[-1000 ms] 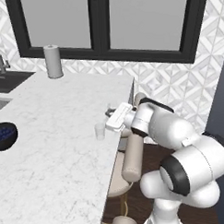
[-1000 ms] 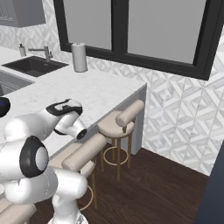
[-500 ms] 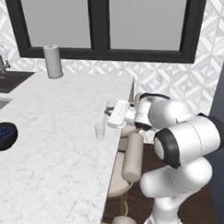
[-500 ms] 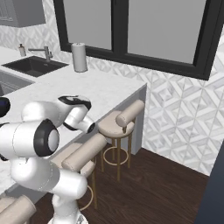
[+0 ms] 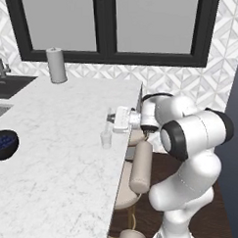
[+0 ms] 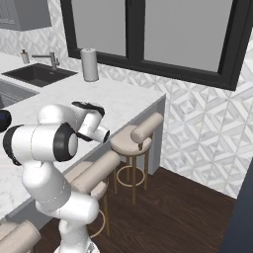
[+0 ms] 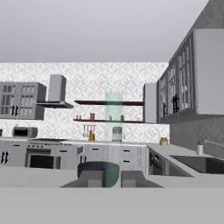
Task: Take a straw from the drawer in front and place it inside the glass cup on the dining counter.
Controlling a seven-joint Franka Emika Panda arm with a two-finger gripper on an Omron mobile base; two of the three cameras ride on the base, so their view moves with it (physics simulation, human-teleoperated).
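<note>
The glass cup (image 5: pixel 106 139) stands upright on the dining counter (image 5: pixel 58 153) close to its right edge. My gripper (image 5: pixel 111 119) reaches in level from the right and hovers just above and slightly right of the cup, not touching it. In the hand view the gripper (image 7: pixel 113 177) is shut on the straw (image 7: pixel 113 131), a pale greenish translucent strip rising between the two finger tips. The drawer is out of view.
A dark bowl (image 5: pixel 4 144) sits at the counter's left, and a white paper-towel roll (image 5: pixel 56 65) stands at the far end near the sink (image 5: pixel 7 85). Beige padded stools (image 5: pixel 140 166) line the counter edge under my arm. Windows and a patterned wall lie behind.
The hand has shifted slightly left over the counter edge, closer above the cup. The arm's elbow has swung up and round. The cup has stayed in place.
</note>
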